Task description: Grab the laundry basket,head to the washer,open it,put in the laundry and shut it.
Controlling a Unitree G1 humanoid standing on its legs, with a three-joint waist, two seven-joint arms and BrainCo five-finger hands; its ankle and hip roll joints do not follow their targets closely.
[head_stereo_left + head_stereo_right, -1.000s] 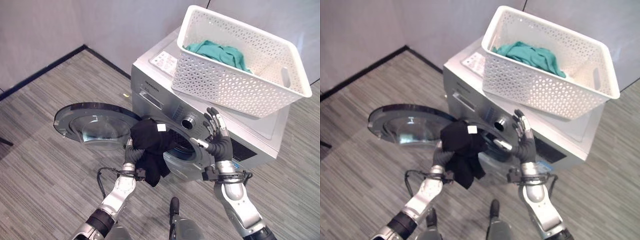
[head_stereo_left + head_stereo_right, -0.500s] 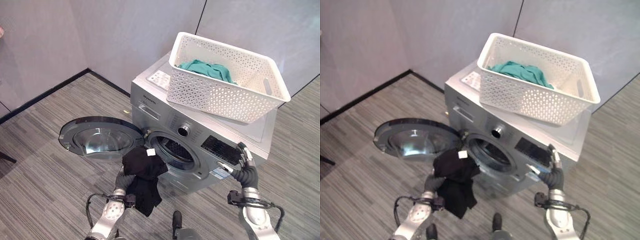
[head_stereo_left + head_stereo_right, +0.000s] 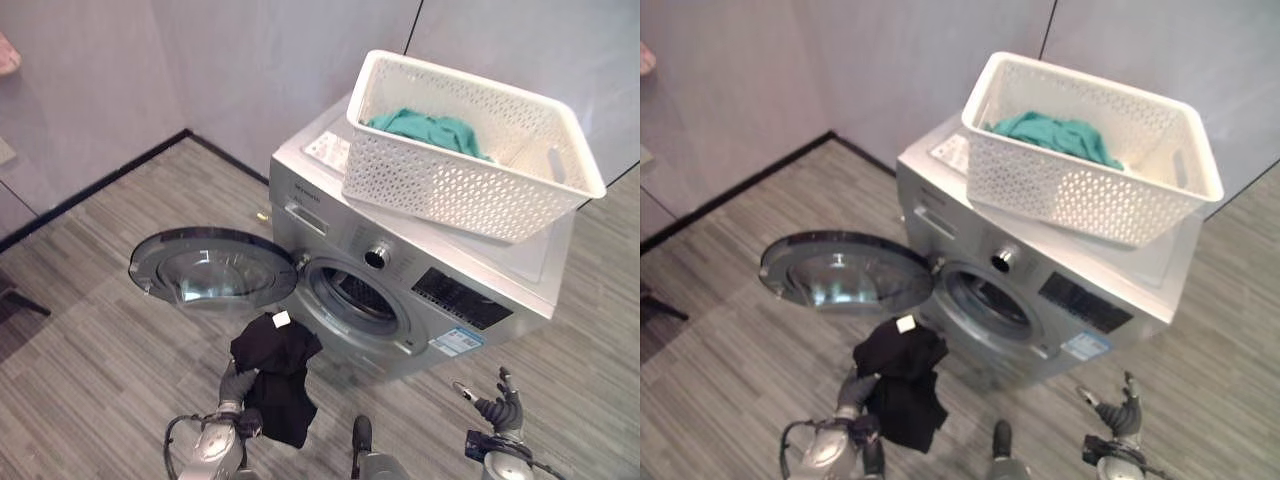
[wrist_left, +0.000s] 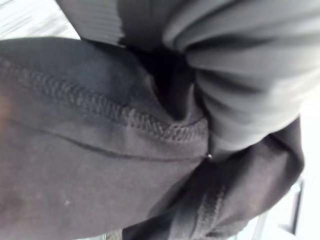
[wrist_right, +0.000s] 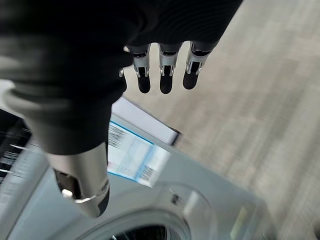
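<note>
Black garment (image 3: 273, 385) bunched in the left hand (image 3: 236, 383), low before the washer (image 3: 420, 280).
Right hand (image 3: 499, 409) hangs empty, its fingers (image 5: 163, 70) straight and loosely spread, near the washer's front lower corner. Beyond, the round door (image 3: 205, 268) stands swung wide. The white basket (image 3: 470, 150) sits on the washer's top toward its back edge, holding green cloth (image 3: 430, 130).

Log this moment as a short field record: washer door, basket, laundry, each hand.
washer door: swung wide open, drum empty as far as visible
laundry basket: on top of the washer
green laundry: inside the basket
black garment: held by the left hand, outside the drum
right hand: open, holding nothing, low beside the washer front
</note>
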